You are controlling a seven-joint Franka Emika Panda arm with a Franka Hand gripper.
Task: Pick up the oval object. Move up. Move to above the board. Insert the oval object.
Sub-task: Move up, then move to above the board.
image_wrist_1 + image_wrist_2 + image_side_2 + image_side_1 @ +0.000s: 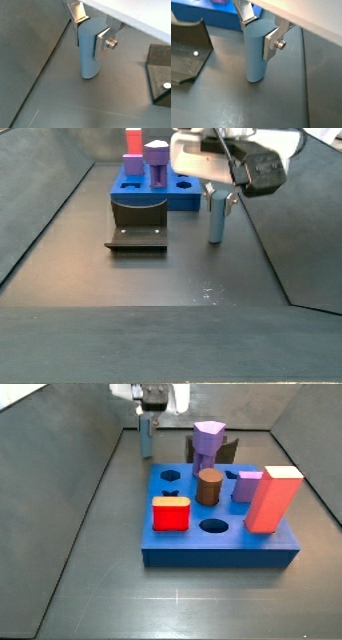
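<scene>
Oval object within end effector grip.

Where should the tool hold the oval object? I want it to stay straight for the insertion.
Near its top, coming from above with the plates on its two broader sides. The oval object stands upright on the floor, tall and slim, so its upper end is free. In both wrist views the tool already sits there, a finger against each side, beside the board.

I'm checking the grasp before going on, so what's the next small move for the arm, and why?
Probably lift straight up. The gripper has its fingers clamped on the oval object, whose base appears to rest on the floor, away from the board.
</scene>
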